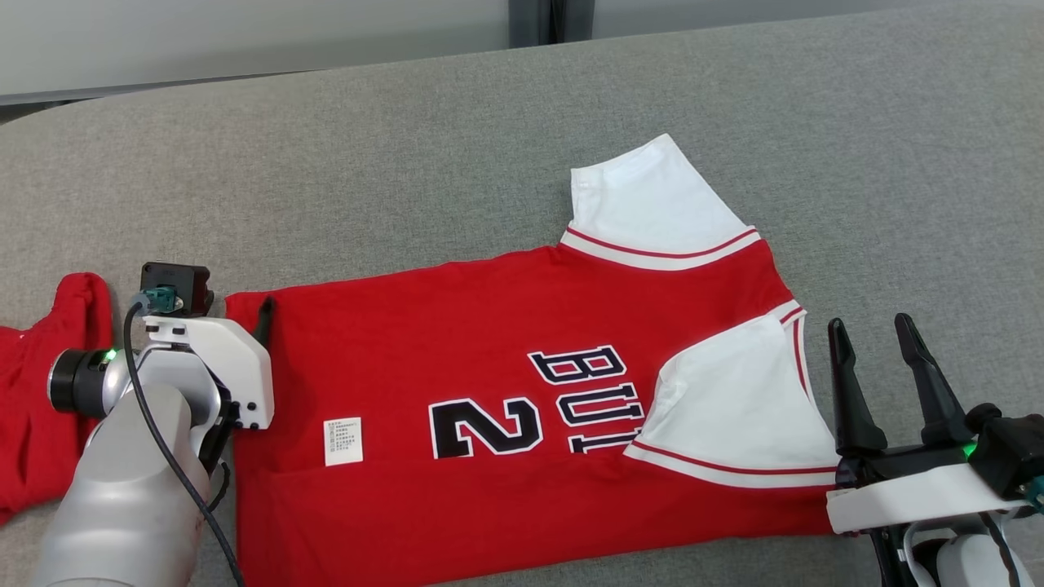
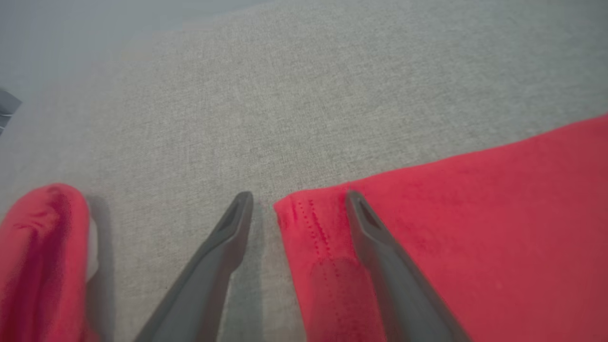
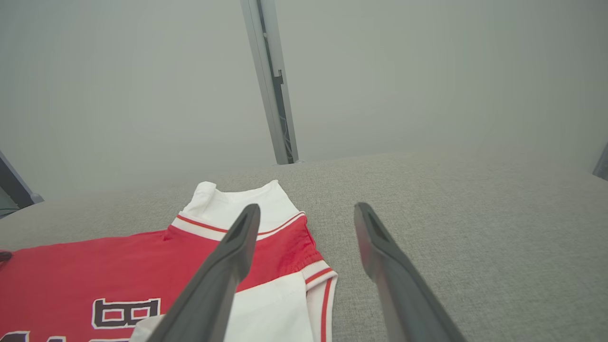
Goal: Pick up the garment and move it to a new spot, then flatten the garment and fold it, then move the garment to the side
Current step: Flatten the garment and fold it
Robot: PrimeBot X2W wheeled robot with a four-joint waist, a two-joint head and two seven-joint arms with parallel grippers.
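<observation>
Left pincer (image 2: 299, 197) spread, grey fabric surface (image 2: 285, 95), pale wall (image 3: 142, 71)

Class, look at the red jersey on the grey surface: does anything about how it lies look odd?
Yes. On the jersey, the sleeves do not match: the near white sleeve is folded in over the red body, hiding part of the lettering, while the far white sleeve sticks out onto the grey surface.

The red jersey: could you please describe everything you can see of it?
The red jersey lies spread flat on the grey fabric surface, seemingly knit. Its white sleeves carry red-striped trim; the near sleeve is folded over the black lettering beside a number 2. A white care label shows. The open left gripper straddles its hemmed corner.
</observation>
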